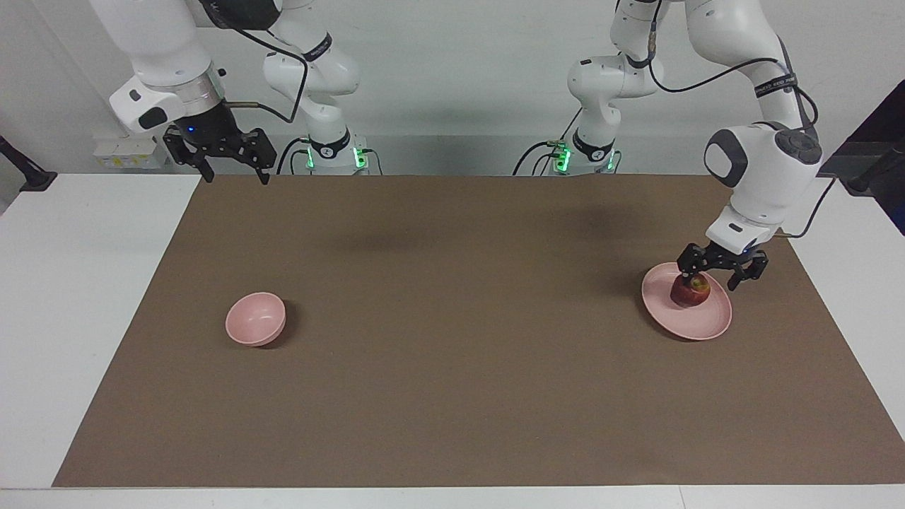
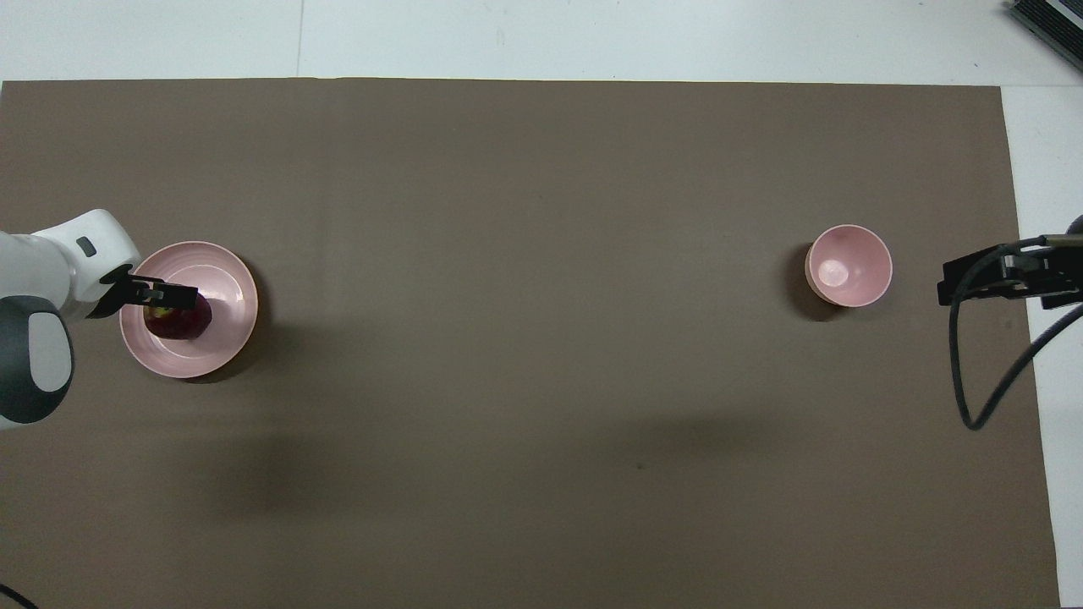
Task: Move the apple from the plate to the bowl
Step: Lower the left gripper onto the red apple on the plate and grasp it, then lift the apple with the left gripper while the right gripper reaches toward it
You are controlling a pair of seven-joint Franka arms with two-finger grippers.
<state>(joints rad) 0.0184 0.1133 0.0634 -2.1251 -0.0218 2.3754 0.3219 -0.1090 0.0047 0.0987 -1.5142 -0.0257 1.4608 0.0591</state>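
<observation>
Facing view: open left gripper (image 1: 714, 278) straddles the apple (image 1: 690, 292) on the plate (image 1: 696, 322); overhead view also shows it over the apple. Right gripper (image 1: 233, 172) waits, open.

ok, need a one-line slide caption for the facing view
Left pincer open just above the apple on the pink plate; right pincer waits, pink bowl empty.

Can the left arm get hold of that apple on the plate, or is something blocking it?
Probably yes. The left gripper hangs open just over the apple on the plate, with nothing between them.
</observation>
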